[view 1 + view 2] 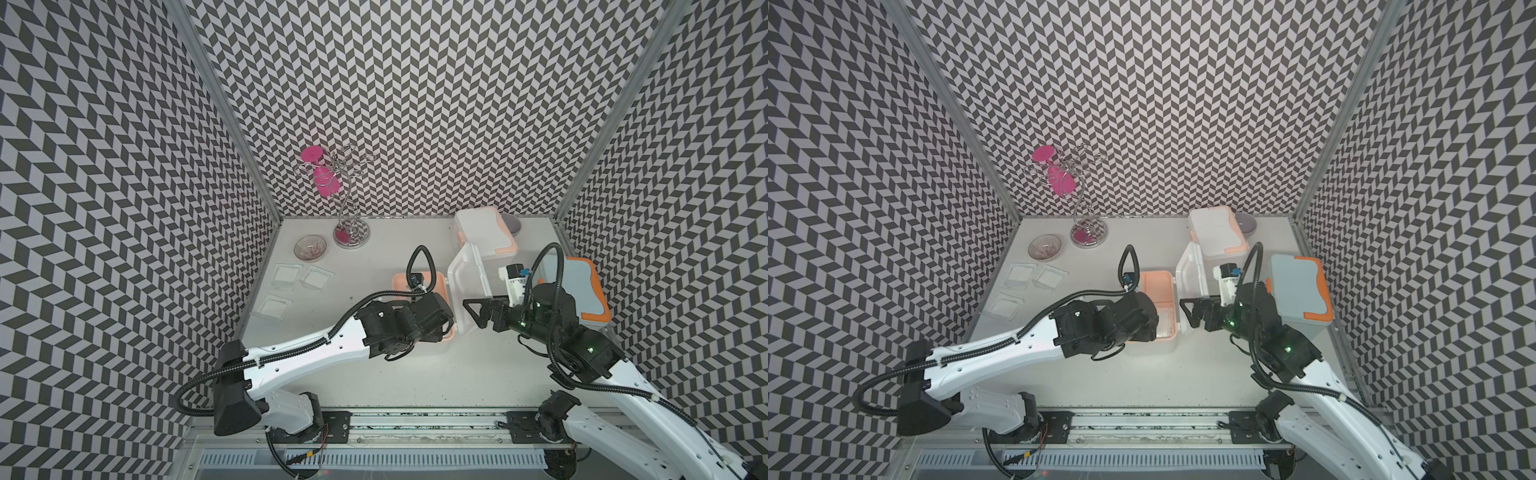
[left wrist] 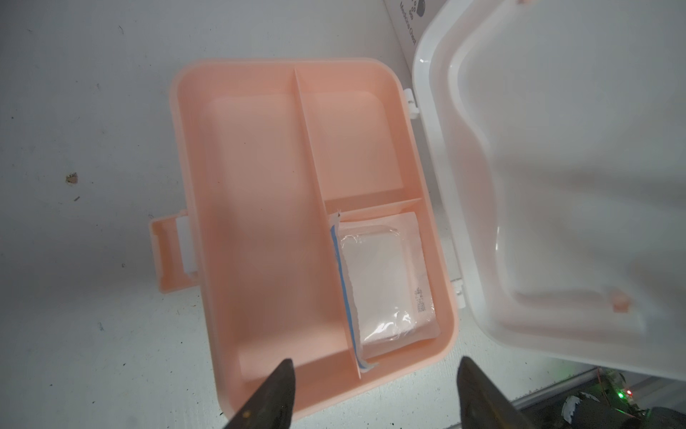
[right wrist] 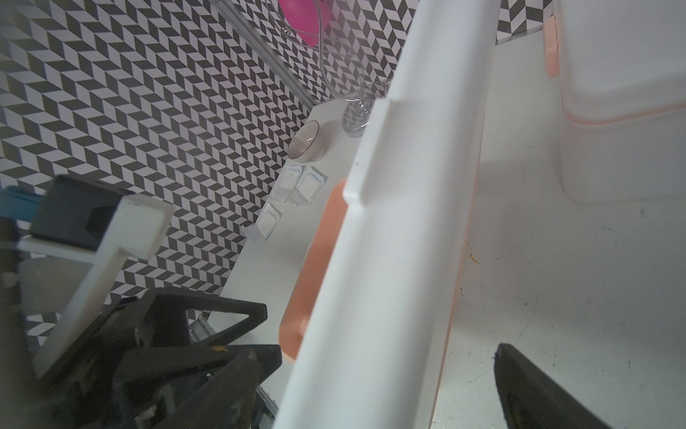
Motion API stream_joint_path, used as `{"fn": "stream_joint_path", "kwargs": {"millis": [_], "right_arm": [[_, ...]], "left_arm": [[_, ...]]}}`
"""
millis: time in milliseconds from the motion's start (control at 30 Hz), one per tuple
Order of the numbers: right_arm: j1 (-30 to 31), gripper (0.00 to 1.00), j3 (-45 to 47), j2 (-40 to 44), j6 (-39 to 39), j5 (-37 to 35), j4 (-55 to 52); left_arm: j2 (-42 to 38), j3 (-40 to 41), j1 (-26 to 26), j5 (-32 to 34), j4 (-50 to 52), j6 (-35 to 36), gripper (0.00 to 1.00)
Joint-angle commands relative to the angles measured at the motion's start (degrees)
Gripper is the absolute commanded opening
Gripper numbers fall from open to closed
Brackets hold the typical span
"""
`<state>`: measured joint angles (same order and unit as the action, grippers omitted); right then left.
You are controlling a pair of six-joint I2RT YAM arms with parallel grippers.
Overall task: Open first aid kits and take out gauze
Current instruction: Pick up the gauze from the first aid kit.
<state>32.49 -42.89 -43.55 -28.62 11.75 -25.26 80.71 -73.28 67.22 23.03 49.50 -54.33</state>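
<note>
While the lid (image 1: pixel 467 278) stands upright, loose gauze (image 1: pixel 316 277) lies near a bowl (image 1: pixel 310 248).

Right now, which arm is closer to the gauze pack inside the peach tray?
Left. The left fingers hang over the gauze pack in the tray. The right fingers are off to the side, straddling the raised lid.

A pale grey tabletop (image 1: pixel 436 374) is enclosed on three sides by walls (image 1: pixel 415 83) patterned in black-and-white chevrons.
</note>
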Motion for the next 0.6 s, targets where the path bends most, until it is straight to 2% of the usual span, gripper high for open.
{"fn": "stream_joint_path", "kwargs": {"millis": [0, 167, 400, 567], "right_arm": [[-0.1, 0.97, 0.8, 1.2, -0.4, -0.4, 3.2], [0.0, 0.97, 1.1, 2.0, -0.5, -0.4, 2.8], [0.0, 0.97, 1.0, 2.7, -0.5, -0.3, 2.5], [0.0, 0.97, 1.1, 3.0, -0.6, -0.2, 2.5]], "left_arm": [[1.5, -1.3, 0.6, 3.1, 2.6, -1.2, 0.59], [3.6, -0.6, 0.6, 3.7, 1.9, -1.0, 0.48], [6.2, -0.2, -0.5, 3.4, 0.8, -0.8, 0.43], [7.3, 0.8, -1.7, 1.7, -0.9, 0.0, 0.3]]}}
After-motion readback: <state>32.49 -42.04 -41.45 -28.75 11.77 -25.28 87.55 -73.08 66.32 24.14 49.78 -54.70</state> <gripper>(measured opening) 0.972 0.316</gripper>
